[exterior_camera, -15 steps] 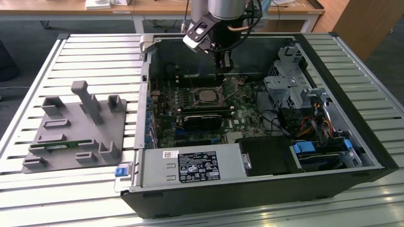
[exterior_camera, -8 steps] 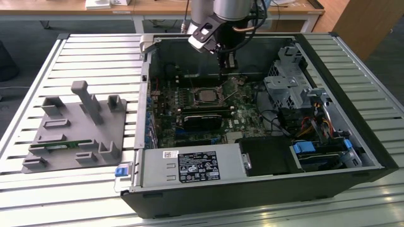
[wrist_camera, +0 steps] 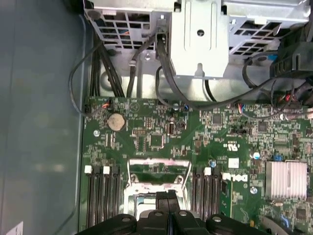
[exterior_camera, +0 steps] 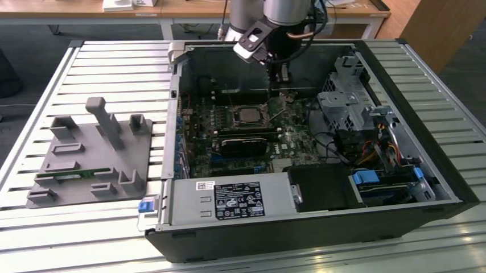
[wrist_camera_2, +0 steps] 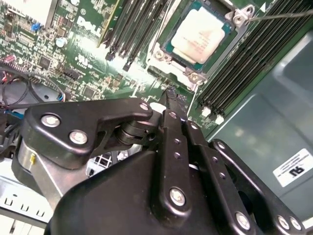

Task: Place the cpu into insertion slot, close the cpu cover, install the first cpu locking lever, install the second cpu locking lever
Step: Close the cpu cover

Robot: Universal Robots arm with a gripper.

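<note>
Hovering at one o'clock of the socket in the exterior view, our end effector is pinched shut and empty, we judge for pushing, since the chip already lies seated there.

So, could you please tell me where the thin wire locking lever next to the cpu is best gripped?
Likely the locking lever along its straight free stretch over the memory slots, away from the end at the cpu cover. Come from above, pinching across the wire: it is thin, that stretch is bare, and the cover end looks crowded.
</note>
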